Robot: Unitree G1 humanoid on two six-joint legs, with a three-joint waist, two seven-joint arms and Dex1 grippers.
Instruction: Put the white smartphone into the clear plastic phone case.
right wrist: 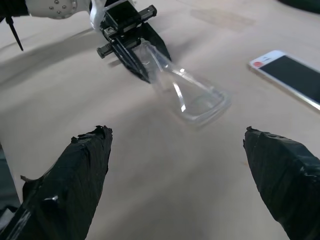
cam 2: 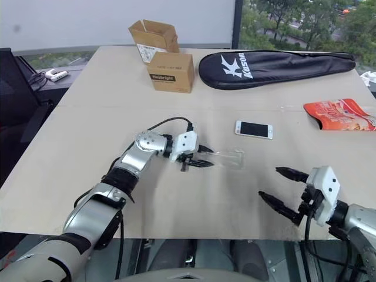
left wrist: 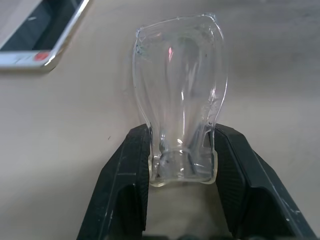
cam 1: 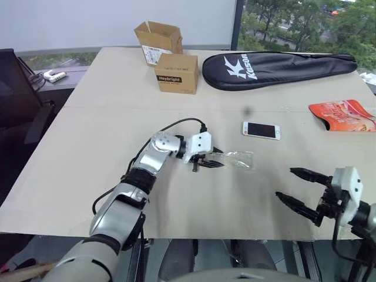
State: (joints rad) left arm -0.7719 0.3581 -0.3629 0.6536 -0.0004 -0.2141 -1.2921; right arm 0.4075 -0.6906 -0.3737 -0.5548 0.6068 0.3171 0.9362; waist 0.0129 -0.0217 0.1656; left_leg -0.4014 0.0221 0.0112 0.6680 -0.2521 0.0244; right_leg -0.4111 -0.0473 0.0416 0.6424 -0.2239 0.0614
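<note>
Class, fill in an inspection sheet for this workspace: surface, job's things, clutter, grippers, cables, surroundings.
Surface: tan table, flat.
Job's things: white phone lies face up, alone; clear case squeezed at one end, apart from the phone.
Clutter: two cardboard boxes, black racket bag, orange pouch.
Grippers: left gripper shut on the case; right gripper open, holding nothing.
Cables: black cable on the left arm.
Surroundings: window with trees; white power strip on a ledge.

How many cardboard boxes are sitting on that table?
2: an open brown cardboard box at the far edge, and a closed brown printed box directly in front of it, apparently touching.
</note>
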